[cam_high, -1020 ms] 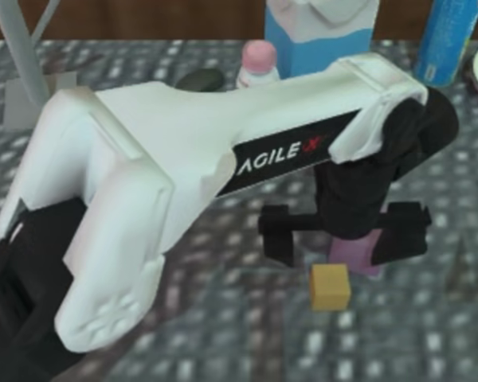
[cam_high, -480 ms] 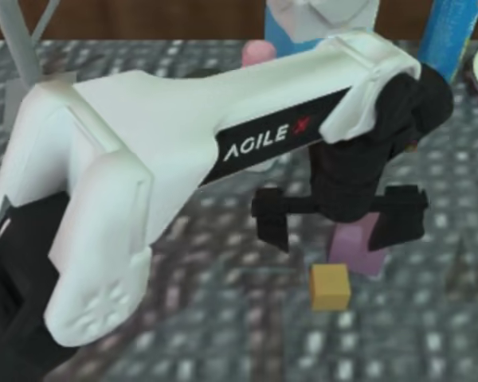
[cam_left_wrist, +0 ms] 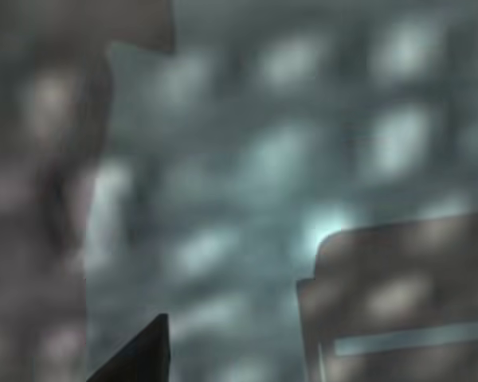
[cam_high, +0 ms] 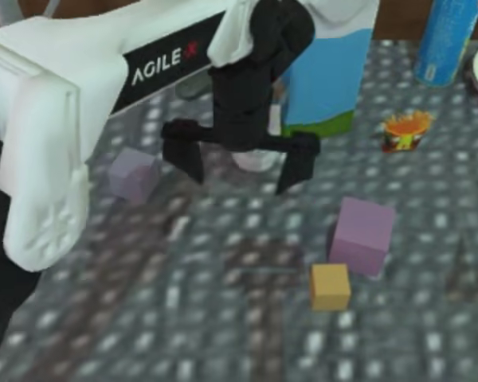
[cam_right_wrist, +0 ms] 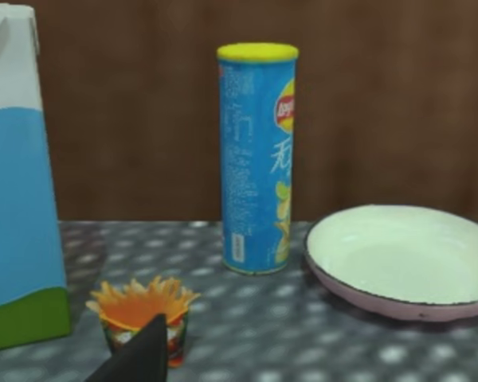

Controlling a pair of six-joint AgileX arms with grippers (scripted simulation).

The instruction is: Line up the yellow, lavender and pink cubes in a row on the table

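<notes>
Speckled grey bench (cam_high: 430, 318), row unfinished.
Yellow cube (cam_high: 330, 286) touches pink cube (cam_high: 362, 235); lavender cube (cam_high: 133, 174) sits well apart, left claw (cam_high: 240, 165) released above the bench.

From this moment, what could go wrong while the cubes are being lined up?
1. The open left gripper hangs close to the carton and a white bottle under it; swinging toward the lavender cube could knock them over.
2. The pink cube and yellow cube sit almost corner to corner, so setting the lavender one beside them may push either out of line.
</notes>
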